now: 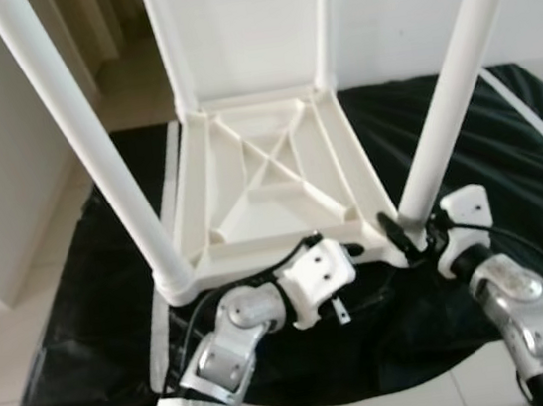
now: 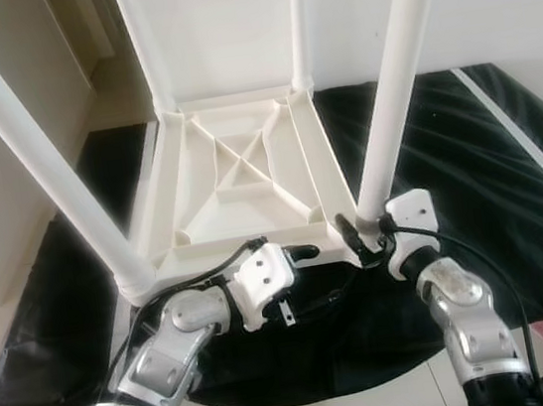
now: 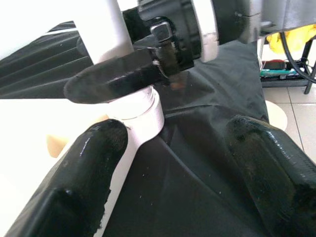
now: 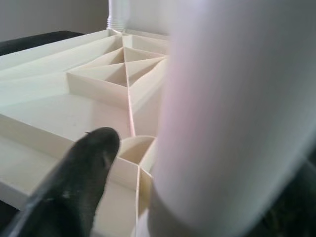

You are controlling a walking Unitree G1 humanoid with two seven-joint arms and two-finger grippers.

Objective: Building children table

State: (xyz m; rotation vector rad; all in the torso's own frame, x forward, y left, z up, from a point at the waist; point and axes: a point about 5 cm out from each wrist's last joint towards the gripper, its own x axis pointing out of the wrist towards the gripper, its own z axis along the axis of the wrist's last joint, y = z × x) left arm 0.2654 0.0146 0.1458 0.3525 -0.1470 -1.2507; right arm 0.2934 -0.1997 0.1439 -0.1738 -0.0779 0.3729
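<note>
Basically you're near the end of the build, as far as the pics show: the white table top point(image 1: 268, 178) lies upside down on the black cloth point(image 1: 86, 317), ribbed underside up, and all four legs stand in its corners, two far ones at the back and two near ones at the front. The near left leg point(image 1: 83, 138) rises from its corner socket w/ nothing holding it. The near right leg point(image 1: 447, 90) is the one you're at: your right gripper point(image 1: 404, 236) is at its base, one black finger point(image 4: 74, 173) on one side of the white tube and a gap between that finger and the tube, so the jaws look open around that leg just above the socket collar point(image 3: 140, 111). Can't tell from here if the leg is fully seated or screwed home; the collar looks flush, but that's a guess. Your left gripper point(image 1: 343, 251) sits at the front edge of the top, between the two near legs, jaws wide w/ nothing between them; its fingers point(image 3: 94, 163) straddle bare cloth and point toward the right leg's base. What's left, probably: final tightening of that leg, then flipping the table upright. A white strip point(image 1: 165, 267) lies on the cloth beside the top's left edge, purpose unclear.
</note>
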